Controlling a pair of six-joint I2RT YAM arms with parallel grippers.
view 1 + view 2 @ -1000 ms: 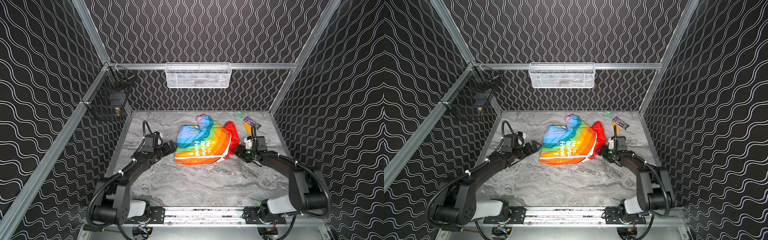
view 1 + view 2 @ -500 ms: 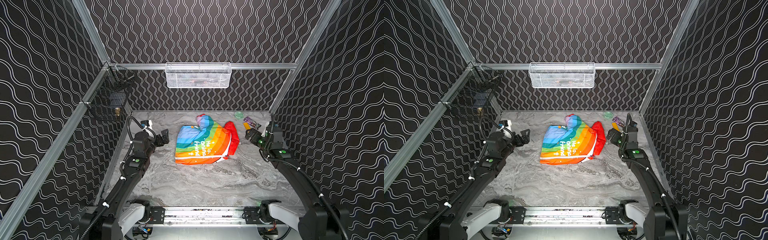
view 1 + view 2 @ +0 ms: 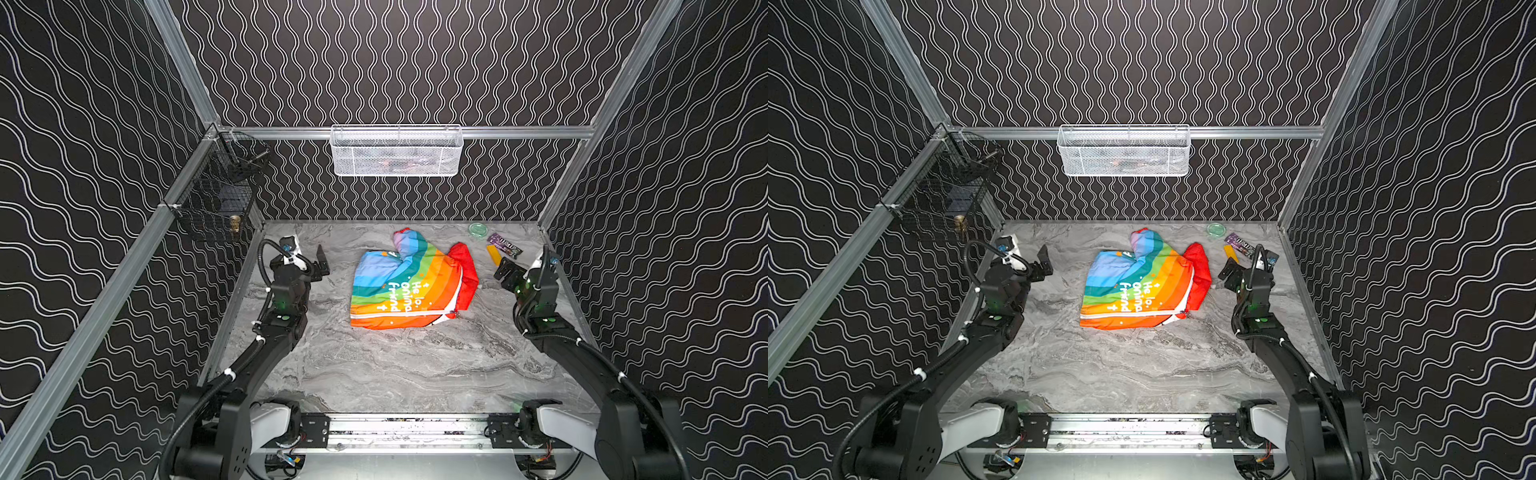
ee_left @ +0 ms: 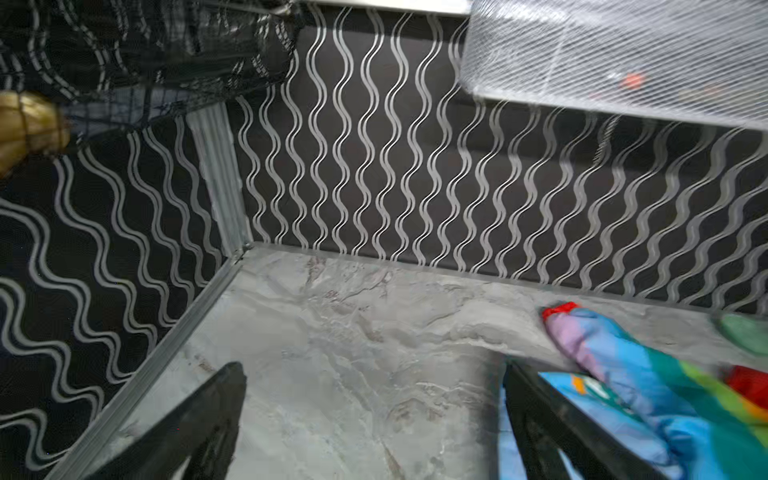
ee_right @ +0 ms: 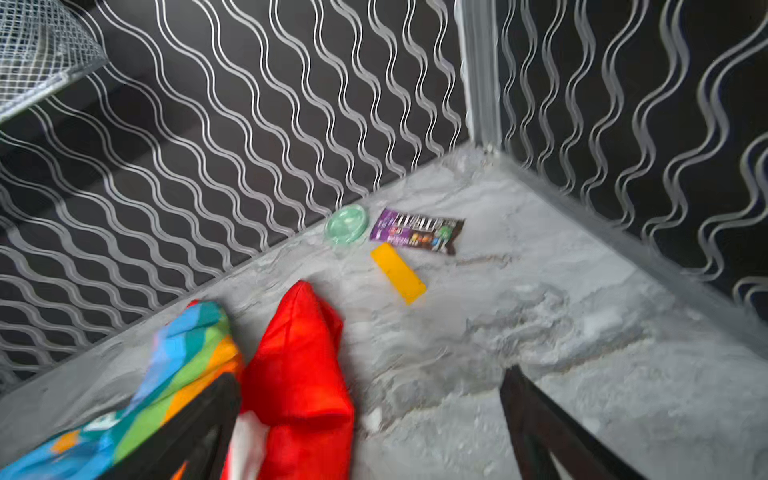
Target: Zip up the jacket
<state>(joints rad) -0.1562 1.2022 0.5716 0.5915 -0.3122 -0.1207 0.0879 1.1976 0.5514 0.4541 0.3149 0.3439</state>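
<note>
The jacket [image 3: 405, 286] lies flat toward the back middle of the grey marbled tabletop [image 3: 395, 374], with its rainbow stripes and white lettering facing up and its red hood on the right arm's side. The left gripper [image 4: 372, 368] and the right gripper [image 5: 372, 374] hang clear on either side of it, each spread wide and holding nothing. Beyond the hood sit a green lid [image 3: 478, 230], a purple candy wrapper [image 3: 503, 246] and a yellow strip [image 3: 494, 254]. Black wavy-lined walls [image 3: 395, 62] enclose the table. A white mesh basket [image 3: 397, 151] hangs on the back rail and a black wire basket [image 3: 216, 208] in the left corner.

Both top views high, looking down, wrist views low, close, sharing jacket [image 4: 615, 365]
</note>
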